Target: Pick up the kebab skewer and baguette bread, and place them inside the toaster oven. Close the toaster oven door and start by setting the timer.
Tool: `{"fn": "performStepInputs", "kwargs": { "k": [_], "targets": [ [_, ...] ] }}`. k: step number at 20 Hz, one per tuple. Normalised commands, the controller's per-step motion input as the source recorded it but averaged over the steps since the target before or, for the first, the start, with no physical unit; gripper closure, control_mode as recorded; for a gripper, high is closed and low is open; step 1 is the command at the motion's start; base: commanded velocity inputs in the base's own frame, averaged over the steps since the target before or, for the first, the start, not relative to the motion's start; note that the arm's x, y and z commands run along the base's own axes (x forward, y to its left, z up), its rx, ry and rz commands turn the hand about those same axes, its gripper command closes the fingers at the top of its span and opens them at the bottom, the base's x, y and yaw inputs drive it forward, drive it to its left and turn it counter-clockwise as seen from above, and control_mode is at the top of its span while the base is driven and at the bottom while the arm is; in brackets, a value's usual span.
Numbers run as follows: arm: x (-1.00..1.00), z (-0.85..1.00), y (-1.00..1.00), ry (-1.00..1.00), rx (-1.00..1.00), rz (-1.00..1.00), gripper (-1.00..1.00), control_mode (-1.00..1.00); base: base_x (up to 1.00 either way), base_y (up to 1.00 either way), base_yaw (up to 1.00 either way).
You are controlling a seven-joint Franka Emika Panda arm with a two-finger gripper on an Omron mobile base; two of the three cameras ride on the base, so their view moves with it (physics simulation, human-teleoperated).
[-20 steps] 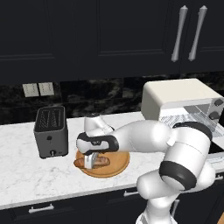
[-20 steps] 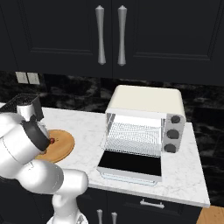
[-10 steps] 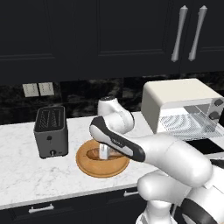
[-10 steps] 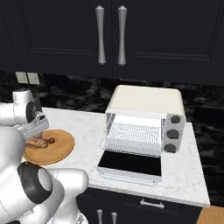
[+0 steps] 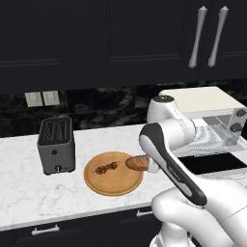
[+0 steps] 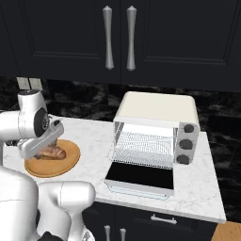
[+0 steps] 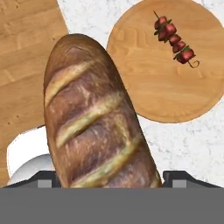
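The arm has the baguette pinched between wide-set jaws, lifted just off the right edge of the round wooden board. In the hand view the loaf runs straight out from the gripper, its middle between the fingers. The kebab skewer lies on the board, apart from the bread. The toaster oven stands well to the right, its door dropped flat and the wire rack bare. To do this well, I'd carry the loaf level, clear the door's front edge, and slide it onto the rack to one side, leaving room for the skewer.
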Motion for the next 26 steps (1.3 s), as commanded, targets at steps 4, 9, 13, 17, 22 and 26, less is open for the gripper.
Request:
{"fn": "performStepInputs", "kwargs": {
  "k": [4,9,13,17,22,26],
  "targets": [
    [-0.43,0.56,-0.95,-0.08,0.0,0.0,1.0,-1.0,0.0,0.0,0.0],
    [-0.2,0.47,-0.99,-0.16,0.0,0.01,1.0,-1.0,0.0,0.0,0.0],
    [-0.14,0.26,-0.93,-0.18,0.0,0.0,1.0,-1.0,0.0,0.0,0.0],
    [0.0,0.29,-0.78,-0.22,-0.01,0.01,1.0,-1.0,0.0,0.0,0.0],
    [0.0,0.16,-0.91,-0.19,0.0,0.04,1.0,-1.0,0.0,0.0,0.0],
    [0.03,0.13,-0.8,-0.11,0.0,0.03,1.0,-1.0,0.0,0.0,0.0]
  ]
}}
